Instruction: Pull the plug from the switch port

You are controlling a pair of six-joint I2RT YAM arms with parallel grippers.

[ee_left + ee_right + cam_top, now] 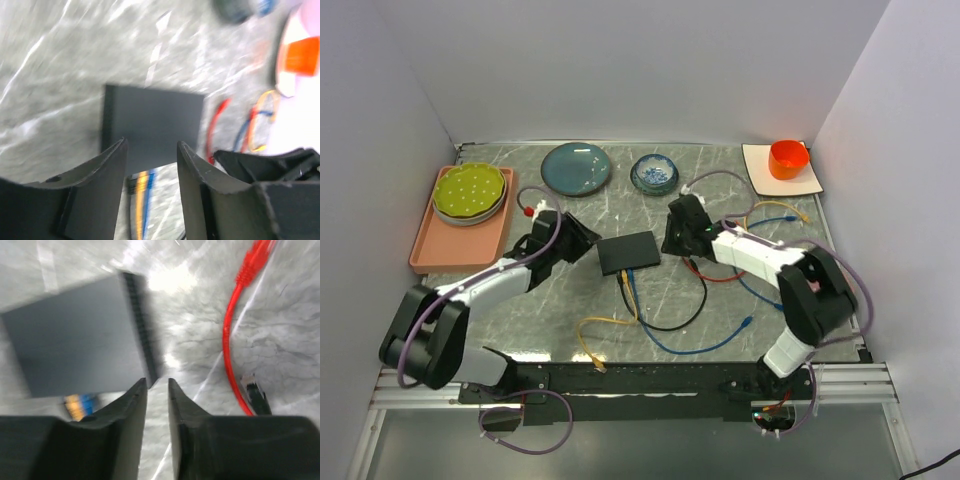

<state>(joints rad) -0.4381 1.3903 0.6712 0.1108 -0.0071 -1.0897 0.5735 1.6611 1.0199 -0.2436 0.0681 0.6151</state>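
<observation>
The switch (628, 252) is a flat matte-black box lying mid-table between both arms. A yellow plug (623, 277) and a blue plug (631, 279) sit side by side in its near edge, and their cables trail toward me. My left gripper (590, 239) hovers just left of the switch, open and empty. In the left wrist view the switch (155, 117) lies beyond the left gripper (150, 145), with the yellow cable (138, 200) below. My right gripper (671, 243) is at the switch's right end. In the right wrist view the right gripper (157, 382) stands slightly open at the switch (75, 340) corner, holding nothing.
A red cable (229, 340) and a loose black plug (257, 397) lie right of the switch. Blue, black and yellow cables (705, 345) loop across the near table. A pink tray (430, 245) with green plates, a blue plate (576, 167), a small bowl (654, 173) and an orange cup (788, 158) stand at the back.
</observation>
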